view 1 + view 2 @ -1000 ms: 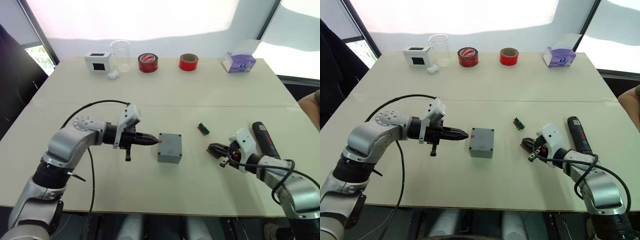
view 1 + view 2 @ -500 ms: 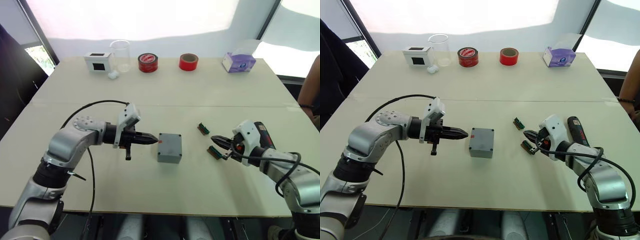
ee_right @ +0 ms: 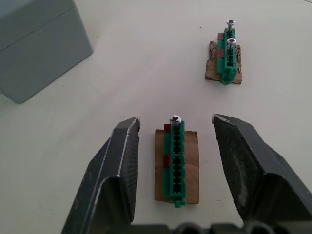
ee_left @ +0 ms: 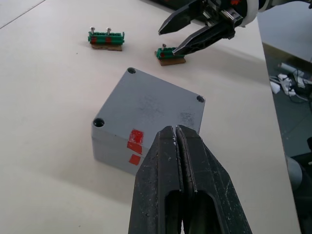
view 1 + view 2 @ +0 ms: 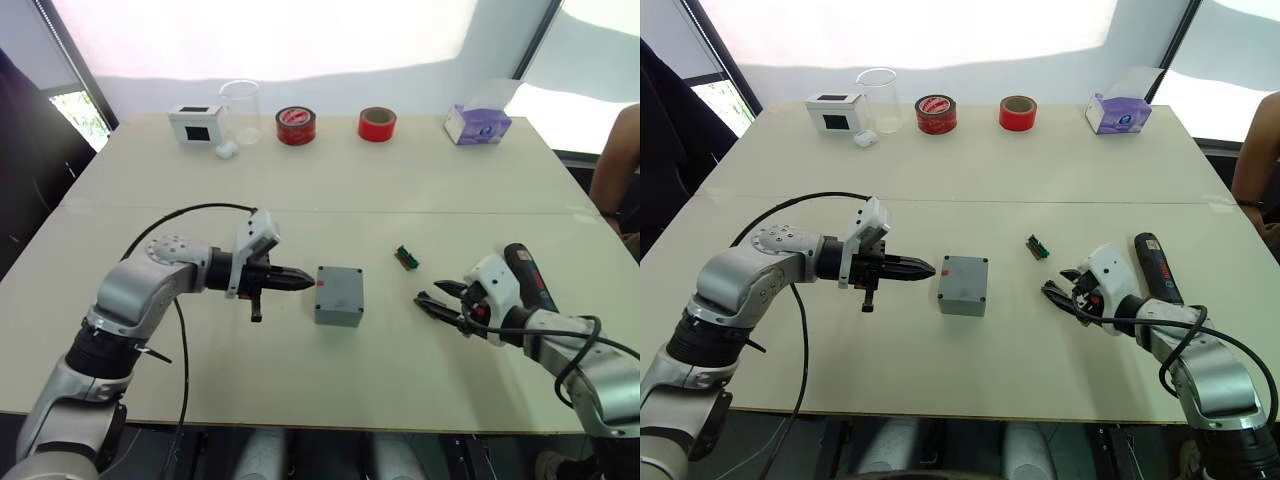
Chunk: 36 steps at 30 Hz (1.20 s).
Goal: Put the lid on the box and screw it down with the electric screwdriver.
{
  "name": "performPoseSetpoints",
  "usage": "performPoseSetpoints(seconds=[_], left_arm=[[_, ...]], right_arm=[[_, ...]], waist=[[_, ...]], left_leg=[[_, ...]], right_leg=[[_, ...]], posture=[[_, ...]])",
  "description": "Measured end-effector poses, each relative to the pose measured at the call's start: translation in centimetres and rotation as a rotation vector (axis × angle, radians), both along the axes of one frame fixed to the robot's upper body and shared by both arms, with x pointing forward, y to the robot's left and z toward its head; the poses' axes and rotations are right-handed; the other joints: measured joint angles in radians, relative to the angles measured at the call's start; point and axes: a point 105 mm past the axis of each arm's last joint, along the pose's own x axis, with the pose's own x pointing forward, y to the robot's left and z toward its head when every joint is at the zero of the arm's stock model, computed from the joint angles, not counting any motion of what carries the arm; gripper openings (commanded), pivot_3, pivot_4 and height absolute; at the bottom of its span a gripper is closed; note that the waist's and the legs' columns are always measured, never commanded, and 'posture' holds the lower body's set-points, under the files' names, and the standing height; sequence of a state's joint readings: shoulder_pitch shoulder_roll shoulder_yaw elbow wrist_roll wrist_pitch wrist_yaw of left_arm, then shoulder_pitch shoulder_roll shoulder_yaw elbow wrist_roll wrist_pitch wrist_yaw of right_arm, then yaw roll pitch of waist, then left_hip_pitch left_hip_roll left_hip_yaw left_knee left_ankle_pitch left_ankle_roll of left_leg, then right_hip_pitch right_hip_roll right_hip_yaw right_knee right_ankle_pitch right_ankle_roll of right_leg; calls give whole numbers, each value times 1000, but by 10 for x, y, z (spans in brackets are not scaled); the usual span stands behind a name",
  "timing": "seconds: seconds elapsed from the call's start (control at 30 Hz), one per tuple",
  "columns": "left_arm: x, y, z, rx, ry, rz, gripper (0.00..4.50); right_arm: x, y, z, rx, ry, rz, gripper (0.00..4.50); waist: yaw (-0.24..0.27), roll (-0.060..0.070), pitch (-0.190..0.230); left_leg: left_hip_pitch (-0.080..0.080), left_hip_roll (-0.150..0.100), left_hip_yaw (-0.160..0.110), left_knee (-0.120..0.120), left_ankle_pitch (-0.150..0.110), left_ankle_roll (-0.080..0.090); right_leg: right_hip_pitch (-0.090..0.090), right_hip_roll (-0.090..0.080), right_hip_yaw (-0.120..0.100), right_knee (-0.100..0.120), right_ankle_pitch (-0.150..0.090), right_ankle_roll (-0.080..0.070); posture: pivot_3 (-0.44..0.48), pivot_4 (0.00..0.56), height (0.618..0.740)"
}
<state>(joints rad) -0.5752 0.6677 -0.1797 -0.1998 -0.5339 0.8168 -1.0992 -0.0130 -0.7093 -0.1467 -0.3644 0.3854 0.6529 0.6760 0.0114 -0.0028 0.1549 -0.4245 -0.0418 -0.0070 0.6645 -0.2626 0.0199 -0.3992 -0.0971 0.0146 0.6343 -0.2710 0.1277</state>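
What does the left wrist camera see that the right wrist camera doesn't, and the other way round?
Extra in the left wrist view: the left gripper, shut, pointing at the box, the red marks on the box's side, and the screw holes in its top. Extra in the right wrist view: the row of little sockets on the nearer green strip. Both share the box, the farther green strip, and the open right gripper with the nearer green strip between its fingers, untouched.
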Motion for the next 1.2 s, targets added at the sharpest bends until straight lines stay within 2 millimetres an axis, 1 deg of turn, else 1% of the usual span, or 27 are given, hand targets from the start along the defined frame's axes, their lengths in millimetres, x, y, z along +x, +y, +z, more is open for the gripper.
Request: performPoseSetpoints(seconds=[0.07,0.1,0.17,0.47,0.67,0.7,0.73,0.77,0.87,1.2], left_arm=[[0,0,0,0,0,1,0],[0,0,0,0,0,1,0],[0,0,0,0,0,1,0],[1,0,0,1,-2,7,0],[1,0,0,1,-2,10,0],[1,0,0,1,-2,11,0],[1,0,0,1,-2,11,0],[1,0,0,1,-2,11,0],[1,0,0,1,-2,11,0],[1,0,0,1,-3,12,0]], right_arm=[[0,0,0,4,-5,0,1613],[1,0,0,5,-6,-1,1149],[1,0,0,6,-7,-1,384],[0,-2,-8,-18,6,-5,384],[1,-2,-9,-18,3,-6,384],[1,-3,-9,-19,3,-6,874],[1,-3,-9,-19,3,-6,990],[1,-3,-9,-19,4,-7,1473],[1,-3,-9,-21,3,-10,2696],[4,1,-5,-3,-12,-4,2696]], waist=[[0,0,0],[0,0,0],[0,0,0],[0,0,0],[0,0,0],[0,0,0],[0,0,0],[0,0,0],[0,0,0],[0,0,0]], left_leg=[[0,0,0,0,0,0],[0,0,0,0,0,0],[0,0,0,0,0,0],[0,0,0,0,0,0],[0,0,0,0,0,0],[0,0,0,0,0,0],[0,0,0,0,0,0],[0,0,0,0,0,0],[0,0,0,0,0,0],[0,0,0,0,0,0]], right_leg=[[0,0,0,0,0,0],[0,0,0,0,0,0],[0,0,0,0,0,0],[0,0,0,0,0,0],[0,0,0,0,0,0],[0,0,0,0,0,0],[0,0,0,0,0,0],[0,0,0,0,0,0],[0,0,0,0,0,0],[0,0,0,0,0,0]], posture=[[0,150,740],[0,150,740],[0,150,740],[0,150,740],[0,150,740],[0,150,740],[0,150,740],[0,150,740],[0,150,740],[0,150,740]])
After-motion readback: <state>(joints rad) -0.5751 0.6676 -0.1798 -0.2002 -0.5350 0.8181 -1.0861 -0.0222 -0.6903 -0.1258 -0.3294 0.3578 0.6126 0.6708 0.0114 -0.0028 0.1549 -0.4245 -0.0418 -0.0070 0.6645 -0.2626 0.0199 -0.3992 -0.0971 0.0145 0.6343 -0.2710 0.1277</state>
